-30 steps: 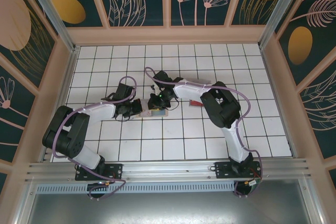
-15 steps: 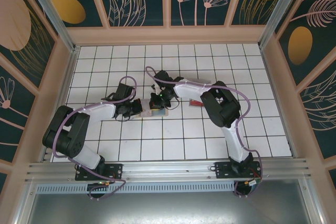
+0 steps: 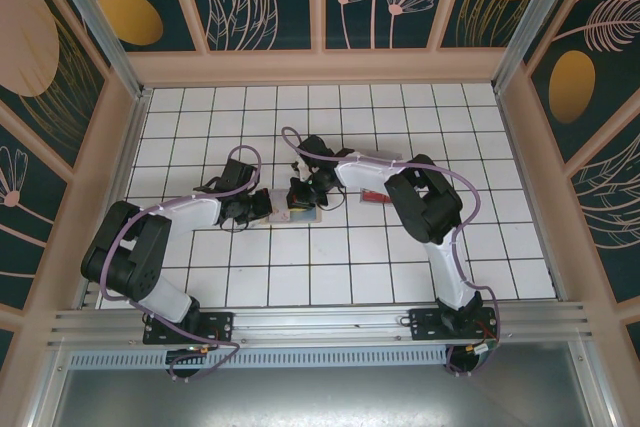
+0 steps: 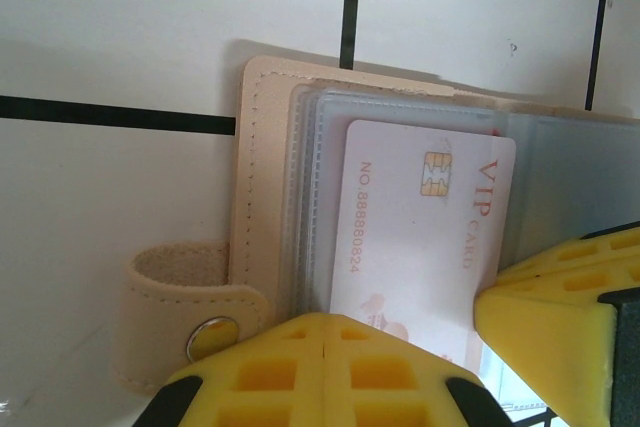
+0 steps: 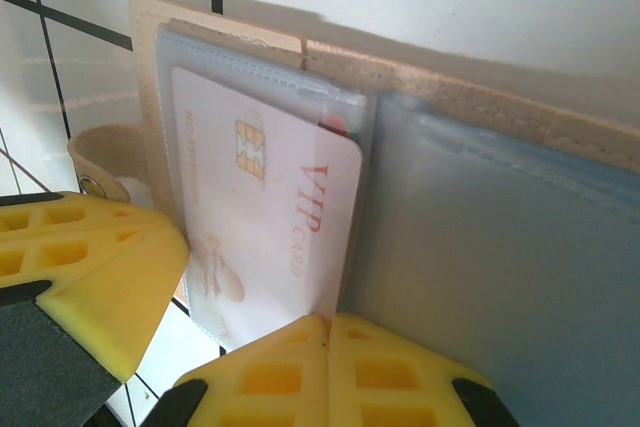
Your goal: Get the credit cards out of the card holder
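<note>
**Card holder lies open between two closed hands**

The card holder (image 3: 303,213) lies spread open on the white tiled surface (image 3: 350,267), near its middle, with both arms bent in toward it. It is a small tan folding wallet with stitched edges.

From above it is little more than a pale patch. The left hand (image 3: 262,205) meets it from the left, and the right hand (image 3: 300,192) from the far side.

The left wrist view shows the card holder (image 4: 262,147) closely. A strap (image 4: 160,317) with a metal snap (image 4: 212,327) juts from the tan edge. Clear plastic sleeves (image 4: 318,137) are stacked inside. A white card (image 4: 420,237) printed "VIP CARD" carries a gold chip. The left hand (image 4: 328,332) has its yellow fingers pressed together at the holder's near edge.

The right wrist view adds the other half, a blue-grey sleeve (image 5: 500,237) beside the card (image 5: 265,217). The right hand (image 5: 325,342) is also closed, its fingers meeting at the card's lower corner. I cannot tell whether they pinch it.
</note>
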Controlling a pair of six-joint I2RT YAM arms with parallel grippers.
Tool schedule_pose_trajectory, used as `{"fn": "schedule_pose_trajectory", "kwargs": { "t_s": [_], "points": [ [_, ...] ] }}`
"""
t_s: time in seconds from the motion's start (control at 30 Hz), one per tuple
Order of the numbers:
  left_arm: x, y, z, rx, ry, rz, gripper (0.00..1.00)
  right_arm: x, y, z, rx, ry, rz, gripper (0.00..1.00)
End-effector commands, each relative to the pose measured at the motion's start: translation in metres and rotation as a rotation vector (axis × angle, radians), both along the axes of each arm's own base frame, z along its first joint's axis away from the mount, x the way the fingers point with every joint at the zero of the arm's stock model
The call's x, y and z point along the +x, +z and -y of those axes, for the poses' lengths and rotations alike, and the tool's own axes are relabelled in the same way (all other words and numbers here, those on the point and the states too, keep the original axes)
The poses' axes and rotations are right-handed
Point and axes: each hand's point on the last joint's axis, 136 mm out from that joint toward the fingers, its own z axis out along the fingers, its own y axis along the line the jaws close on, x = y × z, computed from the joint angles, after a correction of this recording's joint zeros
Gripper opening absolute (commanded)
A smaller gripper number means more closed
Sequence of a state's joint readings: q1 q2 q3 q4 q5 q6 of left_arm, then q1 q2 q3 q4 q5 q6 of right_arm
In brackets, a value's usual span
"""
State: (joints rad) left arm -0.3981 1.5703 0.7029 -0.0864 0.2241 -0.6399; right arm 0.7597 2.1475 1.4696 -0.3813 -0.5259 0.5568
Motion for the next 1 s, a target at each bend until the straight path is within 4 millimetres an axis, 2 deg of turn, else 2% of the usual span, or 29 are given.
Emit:
{"fn": "schedule_pose_trajectory", "kwargs": {
  "t_s": [0.0, 0.07, 0.13, 0.23, 0.33, 0.97],
  "points": [
    [-0.012, -0.016, -0.010, 0.047, 0.012, -0.062, 0.01, 0.004, 0.005, 0.018, -0.042, -0.038, 0.000, 0.00],
    [-0.012, -0.016, -0.010, 0.047, 0.013, -0.060, 0.02, 0.004, 0.006, 0.018, -0.038, -0.038, -0.002, 0.00],
    [-0.010, -0.013, -0.010, 0.044, 0.015, -0.052, 0.08, 0.005, 0.007, 0.018, -0.040, -0.036, -0.001, 0.00],
    [-0.006, -0.005, -0.009, 0.038, 0.017, -0.031, 0.12, 0.004, 0.007, 0.016, -0.032, -0.034, -0.003, 0.00],
    [-0.005, -0.002, -0.007, 0.033, 0.012, -0.027, 0.12, 0.005, 0.009, 0.014, -0.023, -0.032, -0.002, 0.00],
    [-0.013, -0.022, -0.010, 0.055, 0.007, -0.087, 0.01, 0.009, 0.012, 0.004, -0.014, -0.020, -0.001, 0.00]
  ]
}}
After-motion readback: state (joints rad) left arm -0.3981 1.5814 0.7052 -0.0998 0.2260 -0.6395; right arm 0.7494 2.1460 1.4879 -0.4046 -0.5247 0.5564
